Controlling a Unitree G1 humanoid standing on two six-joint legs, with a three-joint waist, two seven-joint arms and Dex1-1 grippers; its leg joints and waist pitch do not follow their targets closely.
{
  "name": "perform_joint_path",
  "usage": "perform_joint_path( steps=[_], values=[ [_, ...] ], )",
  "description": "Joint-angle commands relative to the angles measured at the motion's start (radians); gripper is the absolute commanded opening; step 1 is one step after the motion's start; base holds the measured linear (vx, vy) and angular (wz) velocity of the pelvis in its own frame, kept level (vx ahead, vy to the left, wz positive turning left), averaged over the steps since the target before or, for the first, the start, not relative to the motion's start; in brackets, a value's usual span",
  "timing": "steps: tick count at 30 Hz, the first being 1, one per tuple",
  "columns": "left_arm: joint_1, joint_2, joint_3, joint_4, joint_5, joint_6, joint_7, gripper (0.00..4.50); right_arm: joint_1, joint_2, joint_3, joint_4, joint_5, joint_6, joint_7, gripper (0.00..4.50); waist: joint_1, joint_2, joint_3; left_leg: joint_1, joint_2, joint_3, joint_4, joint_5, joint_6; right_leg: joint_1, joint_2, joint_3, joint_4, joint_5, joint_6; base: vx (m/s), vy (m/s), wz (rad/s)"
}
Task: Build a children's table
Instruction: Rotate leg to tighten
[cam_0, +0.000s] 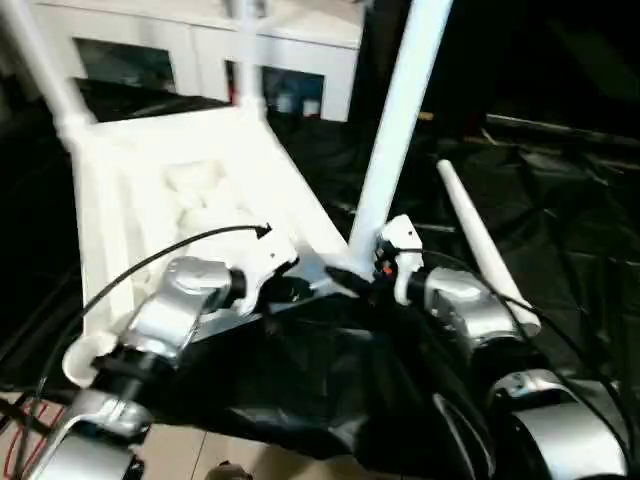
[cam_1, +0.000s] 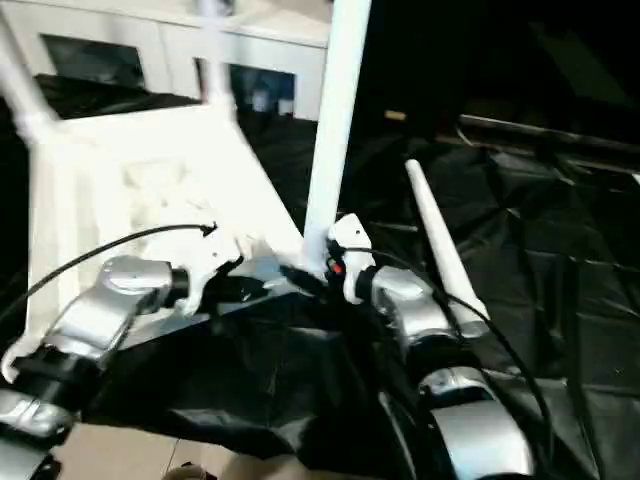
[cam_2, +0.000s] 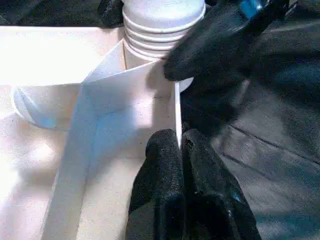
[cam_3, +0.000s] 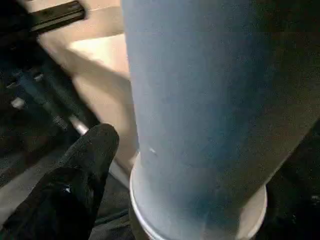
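Leg: your tall white tapered plastic table leg (cam_0: 400, 120) stands upright in the near corner socket of the upturned white ribbed table top (cam_0: 190, 200)
Right gripper (cam_0: 385, 265): at the leg's base, jaws spread wide, gripping nothing
Left gripper (cam_2: 181, 165): pinched shut on the top's thin rim
Spare leg (cam_0: 485, 245): lies on the black sheet (cam_0: 560, 220), just beside your right arm, the nearer one

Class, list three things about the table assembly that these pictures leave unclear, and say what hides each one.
1. Upright leg: its top end, cut off by the head view's upper edge.
2. Loose leg: a thin strip of its near end, behind the right arm's cable.
3. Tabletop: rib detail, washed out by glare.
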Motion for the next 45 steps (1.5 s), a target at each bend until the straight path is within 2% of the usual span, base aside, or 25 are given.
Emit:
perform_joint_path(
  steps=[1, 4, 5, 8, 9, 12, 14, 15, 20, 23, 26, 29, 30, 32, 33, 35, 36, 38, 39, 40, 42, 45],
  values=[
    [-0.002, -0.015, -0.037, -0.051, -0.04, -0.044, -0.057, 0.0, 0.007, 0.0, 0.043, -0.055, 0.012, 0.006, 0.096, 3.95, 0.0, 0.013, -0.071, 0.008, 0.019, 0.0, -0.06, -0.228, 0.031, 0.055, -0.083, 0.058, -0.072, -0.238, -0.175, 0.0, 0.0, 0.0],
    [0.013, 0.033, -0.034, -0.064, -0.051, -0.062, -0.121, 0.0, 0.034, -0.048, 0.068, -0.112, 0.028, 0.023, 0.208, 3.95, 0.008, 0.015, -0.07, 0.008, 0.02, 0.002, -0.059, -0.221, 0.037, 0.053, -0.081, 0.058, -0.071, -0.229, -0.175, 0.0, 0.0, 0.0],
    [0.016, 0.041, -0.033, -0.065, -0.053, -0.066, -0.134, 0.0, 0.039, -0.056, 0.072, -0.122, 0.03, 0.028, 0.226, 3.72, 0.01, 0.015, -0.069, 0.008, 0.02, 0.001, -0.059, -0.223, 0.037, 0.053, -0.081, 0.057, -0.072, -0.233, -0.174, 0.0, 0.0, 0.0],
    [0.023, 0.061, -0.033, -0.069, -0.056, -0.07, -0.164, 0.0, 0.052, -0.07, 0.078, -0.144, 0.03, 0.034, 0.256, 3.6, 0.016, 0.016, -0.068, 0.011, 0.02, 0.002, -0.06, -0.235, 0.03, 0.051, -0.082, 0.058, -0.075, -0.261, -0.17, 0.0, 0.0, 0.0],
    [0.028, 0.072, -0.034, -0.074, -0.062, -0.069, -0.183, 0.0, 0.06, -0.075, 0.08, -0.159, 0.032, 0.042, 0.273, 3.31, 0.02, 0.016, -0.068, 0.011, 0.02, 0.003, -0.06, -0.24, 0.026, 0.05, -0.083, 0.058, -0.077, -0.274, -0.165, 0.0, 0.0, 0.0],
    [0.032, 0.085, -0.037, -0.077, -0.066, -0.071, -0.195, 0.0, 0.074, -0.079, 0.086, -0.184, 0.037, 0.052, 0.284, 3.13, 0.025, 0.016, -0.069, 0.012, 0.021, 0.001, -0.061, -0.244, 0.018, 0.049, -0.083, 0.058, -0.076, -0.282, -0.162, 0.0, 0.0, 0.0],
    [0.032, 0.086, -0.038, -0.077, -0.067, -0.07, -0.197, 0.0, 0.077, -0.077, 0.087, -0.189, 0.04, 0.054, 0.286, 3.01, 0.024, 0.015, -0.069, 0.012, 0.02, 0.0, -0.062, -0.244, 0.016, 0.05, -0.082, 0.058, -0.076, -0.274, -0.163, 0.0, 0.0, 0.0],
    [0.033, 0.086, -0.036, -0.076, -0.067, -0.071, -0.192, 0.0, 0.087, -0.073, 0.088, -0.204, 0.045, 0.063, 0.285, 2.82, 0.024, 0.018, -0.069, 0.011, 0.02, 0.0, -0.062, -0.242, 0.015, 0.051, -0.082, 0.058, -0.075, -0.271, -0.164, 0.0, 0.0, 0.0],
    [0.019, 0.054, -0.018, -0.044, -0.049, -0.063, -0.12, 0.0, 0.093, -0.046, 0.068, -0.192, 0.05, 0.08, 0.225, 2.73, 0.025, 0.016, -0.07, 0.012, 0.019, 0.0, -0.061, -0.242, 0.011, 0.05, -0.083, 0.058, -0.076, -0.266, -0.165, 0.0, 0.0, 0.0],
    [-0.013, 0.002, -0.001, -0.005, -0.034, -0.044, -0.021, 0.0, 0.073, 0.009, 0.017, -0.128, 0.045, 0.11, 0.05, 2.71, 0.02, 0.015, -0.068, 0.012, 0.017, -0.002, -0.063, -0.257, -0.001, 0.05, -0.084, 0.057, -0.08, -0.305, -0.154, 0.0, 0.0, 0.0],
    [-0.049, -0.055, 0.005, 0.036, -0.006, -0.025, 0.081, 0.0, 0.041, 0.062, -0.021, -0.04, 0.01, 0.098, -0.202, 2.7, 0.012, 0.013, -0.063, 0.015, 0.013, -0.003, -0.064, -0.28, -0.019, 0.047, -0.087, 0.056, -0.092, -0.401, -0.124, 0.0, 0.0, 0.0],
    [-0.088, -0.115, 0.01, 0.081, 0.017, -0.002, 0.187, 0.0, 0.016, 0.109, -0.046, 0.028, -0.003, 0.111, -0.387, 2.7, -0.002, 0.017, -0.063, 0.019, 0.011, -0.007, -0.064, -0.298, -0.03, 0.043, -0.087, 0.053, -0.1, -0.455, -0.102, 0.0, 0.0, 0.0],
    [-0.098, -0.135, 0.01, 0.092, 0.022, 0.003, 0.218, 0.0, 0.009, 0.125, -0.055, 0.044, -0.002, 0.12, -0.435, 2.7, -0.005, 0.022, -0.064, 0.023, 0.01, -0.007, -0.061, -0.306, -0.032, 0.041, -0.089, 0.053, -0.101, -0.469, -0.1, 0.0, 0.0, 0.0],
    [-0.111, -0.165, 0.01, 0.106, 0.028, 0.008, 0.259, 0.0, -0.003, 0.151, -0.068, 0.068, -0.008, 0.119, -0.52, 2.7, -0.005, 0.018, -0.066, 0.017, 0.01, -0.008, -0.062, -0.3, -0.022, 0.045, -0.088, 0.052, -0.102, -0.458, -0.093, 0.0, 0.0, 0.0],
    [-0.117, -0.181, 0.009, 0.111, 0.03, 0.009, 0.273, 0.0, -0.008, 0.164, -0.065, 0.077, -0.017, 0.114, -0.541, 2.7, -0.007, 0.018, -0.066, 0.017, 0.01, -0.006, -0.062, -0.29, -0.019, 0.041, -0.085, 0.054, -0.1, -0.435, -0.096, 0.0, 0.0, 0.0],
    [-0.122, -0.205, 0.005, 0.113, 0.036, 0.007, 0.291, 0.0, -0.01, 0.18, -0.05, 0.083, -0.044, 0.081, -0.564, 2.7, -0.005, 0.021, -0.07, 0.015, 0.011, -0.006, -0.061, -0.278, -0.017, 0.045, -0.086, 0.054, -0.095, -0.397, -0.101, 0.0, 0.0, 0.0],
    [-0.12, -0.208, 0.0, 0.108, 0.036, 0.004, 0.283, 0.0, -0.012, 0.183, -0.055, 0.086, -0.042, 0.071, -0.569, 3.4, -0.005, 0.019, -0.069, 0.013, 0.011, -0.004, -0.061, -0.276, -0.01, 0.044, -0.086, 0.055, -0.094, -0.375, -0.106, 0.0, 0.0, 0.0],
    [-0.118, -0.21, -0.004, 0.105, 0.035, 0.0, 0.272, 0.0, -0.022, 0.188, -0.069, 0.099, -0.026, 0.06, -0.57, 3.4, -0.004, 0.021, -0.072, 0.01, 0.012, -0.004, -0.061, -0.258, -0.007, 0.047, -0.085, 0.057, -0.088, -0.338, -0.117, 0.0, 0.0, 0.0],
    [-0.116, -0.209, -0.006, 0.102, 0.033, -0.001, 0.265, 0.0, -0.026, 0.187, -0.073, 0.103, -0.023, 0.059, -0.57, 3.61, -0.003, 0.023, -0.073, 0.011, 0.012, -0.003, -0.061, -0.251, -0.004, 0.047, -0.085, 0.057, -0.085, -0.311, -0.126, 0.0, 0.0, 0.0],
    [-0.11, -0.201, -0.009, 0.096, 0.029, -0.006, 0.252, 0.0, -0.033, 0.183, -0.075, 0.108, -0.022, 0.05, -0.568, 3.61, -0.004, 0.023, -0.072, 0.011, 0.012, -0.002, -0.061, -0.252, -0.002, 0.047, -0.083, 0.057, -0.083, -0.291, -0.134, 0.0, 0.0, 0.0],
    [-0.102, -0.189, -0.012, 0.088, 0.025, -0.013, 0.235, 0.0, -0.037, 0.173, -0.074, 0.106, -0.023, 0.04, -0.556, 3.86, -0.004, 0.023, -0.071, 0.009, 0.012, -0.002, -0.062, -0.256, -0.001, 0.05, -0.083, 0.057, -0.083, -0.291, -0.136, 0.0, 0.0, 0.0],
    [-0.079, -0.155, -0.012, 0.071, 0.019, -0.035, 0.188, 0.0, -0.037, 0.137, -0.055, 0.095, -0.028, 0.012, -0.475, 3.98, -0.004, 0.02, -0.072, 0.009, 0.013, -0.003, -0.062, -0.264, 0.003, 0.052, -0.086, 0.056, -0.084, -0.313, -0.131, 0.0, 0.0, 0.0]
  ],
)
